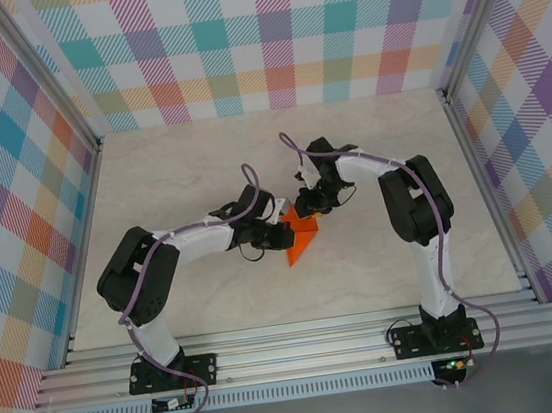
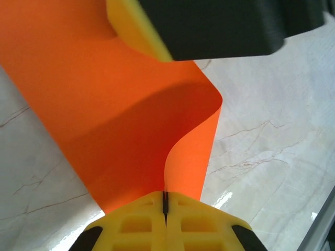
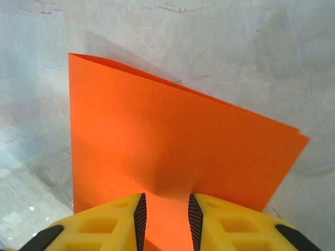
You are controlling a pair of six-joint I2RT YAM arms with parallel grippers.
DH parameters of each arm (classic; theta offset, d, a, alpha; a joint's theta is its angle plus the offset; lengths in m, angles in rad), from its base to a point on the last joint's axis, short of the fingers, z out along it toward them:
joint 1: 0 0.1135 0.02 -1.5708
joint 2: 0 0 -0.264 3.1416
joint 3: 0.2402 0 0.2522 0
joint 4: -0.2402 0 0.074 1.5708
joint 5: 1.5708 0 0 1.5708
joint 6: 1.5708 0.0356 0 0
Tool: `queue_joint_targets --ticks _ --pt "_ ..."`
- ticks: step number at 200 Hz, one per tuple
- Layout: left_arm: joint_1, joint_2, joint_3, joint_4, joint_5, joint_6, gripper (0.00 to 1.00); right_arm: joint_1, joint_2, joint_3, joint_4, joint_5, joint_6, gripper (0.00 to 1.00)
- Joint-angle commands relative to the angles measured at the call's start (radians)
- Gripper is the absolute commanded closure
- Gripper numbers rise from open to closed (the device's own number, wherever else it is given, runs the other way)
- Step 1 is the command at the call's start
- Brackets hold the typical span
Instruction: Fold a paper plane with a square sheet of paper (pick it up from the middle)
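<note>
Two hands met over the pale marbled surface (image 1: 181, 168) on a bright orange folded paper sheet (image 3: 172, 141): the left hand (image 2: 165, 209) clenched one edge, the right hand (image 3: 166, 214) sat released astride another. Bare surface lay all round.

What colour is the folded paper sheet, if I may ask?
Plain bright orange folded paper sheet; clearest: right wrist view.

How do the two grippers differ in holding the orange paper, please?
The left gripper is shut on an edge of the orange paper; the right gripper has jaws apart with paper between them. Ahead of the left gripper the paper curls; ahead of the right gripper it lies folded, nearly flat. Both meet one sheet.
</note>
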Motion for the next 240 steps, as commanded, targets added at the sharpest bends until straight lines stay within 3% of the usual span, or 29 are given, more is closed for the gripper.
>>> queue_joint_targets --ticks 1,51,240 --pt "0.025 0.000 -0.035 0.058 0.014 -0.037 0.97 -0.003 0.038 0.015 -0.021 0.018 -0.018 0.69" --pt "0.028 -0.011 -0.084 0.096 -0.044 -0.053 0.97 -0.002 0.039 0.018 -0.023 0.005 -0.010 0.69" --pt "0.052 0.037 -0.037 0.079 -0.007 0.002 0.95 -0.001 0.046 0.007 -0.020 0.004 -0.003 0.69"
